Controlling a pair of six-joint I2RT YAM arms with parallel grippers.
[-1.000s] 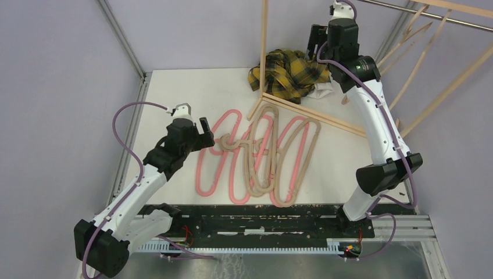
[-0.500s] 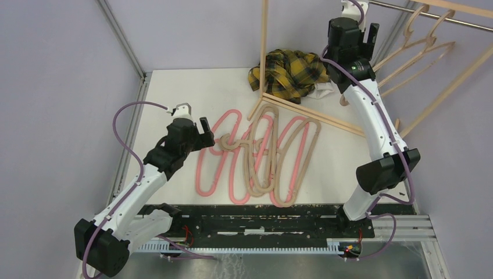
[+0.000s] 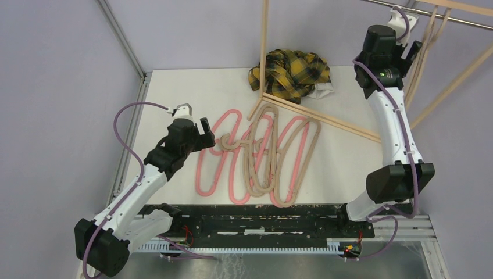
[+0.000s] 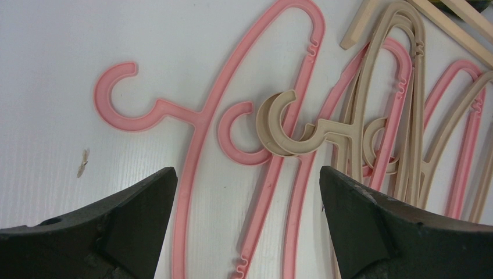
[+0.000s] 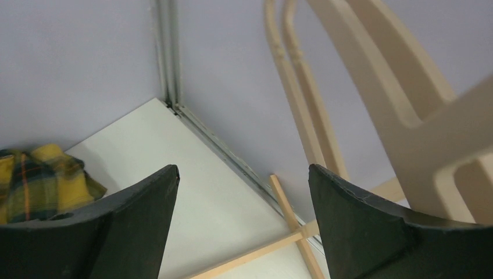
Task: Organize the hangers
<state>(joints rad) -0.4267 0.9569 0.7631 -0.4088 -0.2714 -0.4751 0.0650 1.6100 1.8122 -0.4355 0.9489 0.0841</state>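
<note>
The hangers [image 3: 261, 157] lie tangled in front of the wooden rack [image 3: 264, 52], hooks interlocked, so the left pincer [image 4: 246, 174], wide and empty above a pink one, may drag neighbours along. The right pincer [image 5: 243, 174] (also wide, holding nothing) hovers beside tan hangers [image 5: 302, 99] on the rack's rail [image 3: 459, 21] and could knock them off. The desk [image 3: 192, 93] is smooth white; lilac walls [image 3: 203, 29] stand behind the rack.

Surface: white table [image 3: 174, 99]
Middle: pink and tan hangers [image 3: 258, 160], overlapping
Far side: crumpled plaid cloth [image 3: 290, 72]
Beside it: wooden rack base [image 3: 325, 118]
</note>
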